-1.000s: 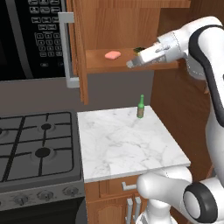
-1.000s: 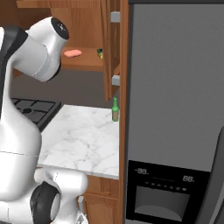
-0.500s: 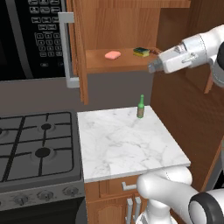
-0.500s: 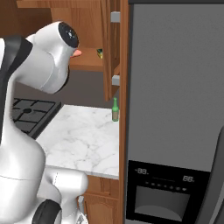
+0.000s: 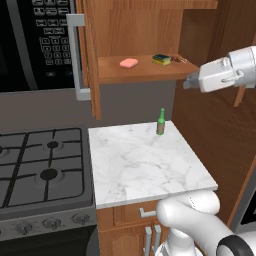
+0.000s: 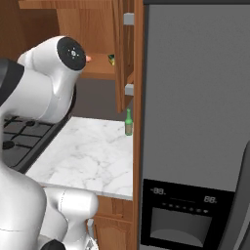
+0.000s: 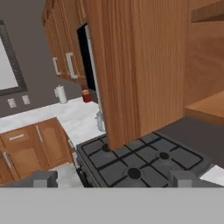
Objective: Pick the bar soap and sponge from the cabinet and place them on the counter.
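Soap and sponge wait on the cabinet shelf; nothing but a bottle on the counter yet

Bar soap [image 5: 129,62] lies left, sponge [image 5: 161,59] next, both on the cabinet [image 5: 137,68] shelf; gripper [image 5: 188,82] sits right of and slightly below them, fingers well apart and empty in the hand view; counter [image 5: 145,165] below holds a green bottle [image 5: 161,122]; the hand view faces the stove [image 7: 140,162] instead

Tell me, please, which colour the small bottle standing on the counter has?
The bottle is green with a darker, brownish lower part; the left base view shows it best, on the white marble counter.
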Controlling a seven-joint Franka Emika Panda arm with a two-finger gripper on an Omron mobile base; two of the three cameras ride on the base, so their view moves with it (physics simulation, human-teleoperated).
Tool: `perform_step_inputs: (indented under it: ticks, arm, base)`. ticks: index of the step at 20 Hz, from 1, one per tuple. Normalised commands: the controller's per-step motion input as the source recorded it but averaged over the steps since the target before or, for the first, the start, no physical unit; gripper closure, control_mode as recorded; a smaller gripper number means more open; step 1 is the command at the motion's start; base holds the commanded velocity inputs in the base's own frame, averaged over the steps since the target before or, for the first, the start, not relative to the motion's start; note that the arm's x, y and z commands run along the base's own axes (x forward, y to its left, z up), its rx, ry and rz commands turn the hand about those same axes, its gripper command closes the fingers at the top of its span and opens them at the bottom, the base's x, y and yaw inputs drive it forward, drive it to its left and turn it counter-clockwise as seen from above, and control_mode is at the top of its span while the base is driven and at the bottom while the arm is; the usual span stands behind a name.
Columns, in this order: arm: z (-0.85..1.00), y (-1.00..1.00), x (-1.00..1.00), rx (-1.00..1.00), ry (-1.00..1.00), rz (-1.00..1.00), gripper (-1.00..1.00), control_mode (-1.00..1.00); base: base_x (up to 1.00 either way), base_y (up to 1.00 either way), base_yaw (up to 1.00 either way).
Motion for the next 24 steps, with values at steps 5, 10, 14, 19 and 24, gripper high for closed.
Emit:
perform_step_inputs:
  ticks: [5, 10, 14, 19, 24]
  arm:
    - [-0.1, -0.29, 0.0, 0.0, 0.0, -0.07, -1.0, -1.0]
    - [-0.02, -0.17, 0.0, 0.06, 0.04, -0.21, -1.0, -1.0]
    - [0.02, -0.03, 0.05, 0.01, 0.12, -0.23, -1.0, -1.0]
    - [0.03, -0.09, 0.02, 0.0, 0.02, -0.23, -1.0, -1.0]
    - [0.03, -0.13, 0.11, 0.0, 0.0, -0.06, -1.0, -1.0]
  base:
    - [0.0, 0.0, 0.0]
    - [0.0, 0.0, 0.0]
    - [0.0, 0.0, 0.0]
    - [0.0, 0.0, 0.0]
    - [0.0, 0.0, 0.0]
